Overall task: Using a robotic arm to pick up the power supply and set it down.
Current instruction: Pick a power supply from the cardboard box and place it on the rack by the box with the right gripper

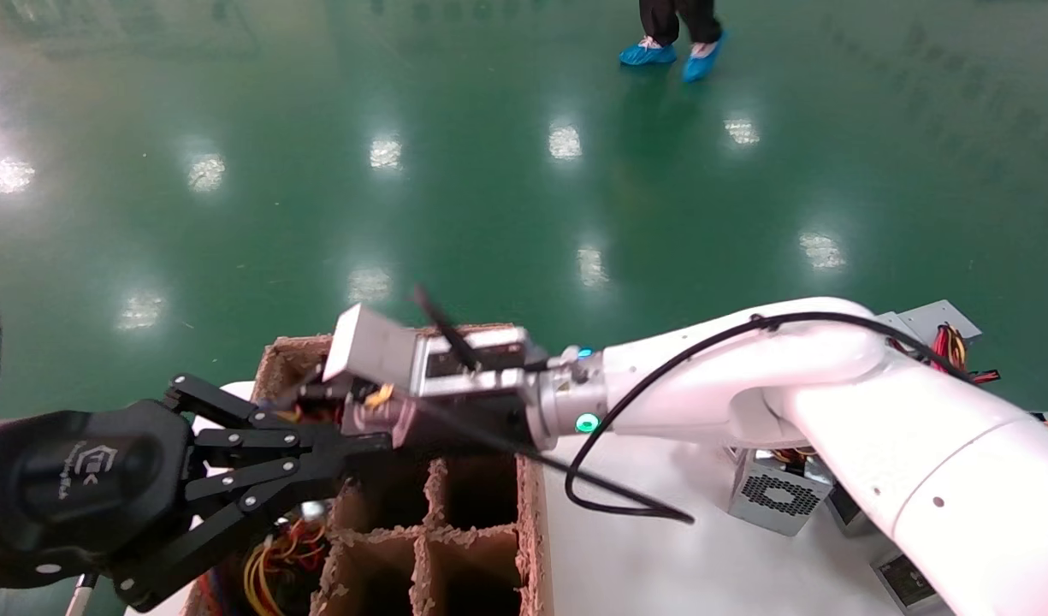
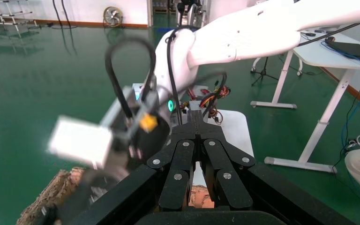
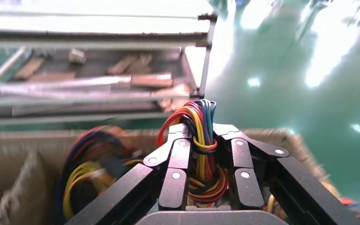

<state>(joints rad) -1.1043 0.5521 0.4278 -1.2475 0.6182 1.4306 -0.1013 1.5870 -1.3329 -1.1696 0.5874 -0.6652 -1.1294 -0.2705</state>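
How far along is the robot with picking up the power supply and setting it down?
Done: the right pincer has closed on the wire bundle, over the cardboard divider box. In hand: carrying it; the power supply body itself is hidden. Left: setting it down; more power supplies wait on the white table. The left pincer is shut, idle beside the box.

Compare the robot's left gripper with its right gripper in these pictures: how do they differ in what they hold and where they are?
The right gripper is closed on a wire bundle of red, yellow, green and blue wires; the left gripper has its fingers together on nothing. The right gripper reaches across over the divided cardboard box; the left gripper sits at the box's left side. Both are black multi-link claws.
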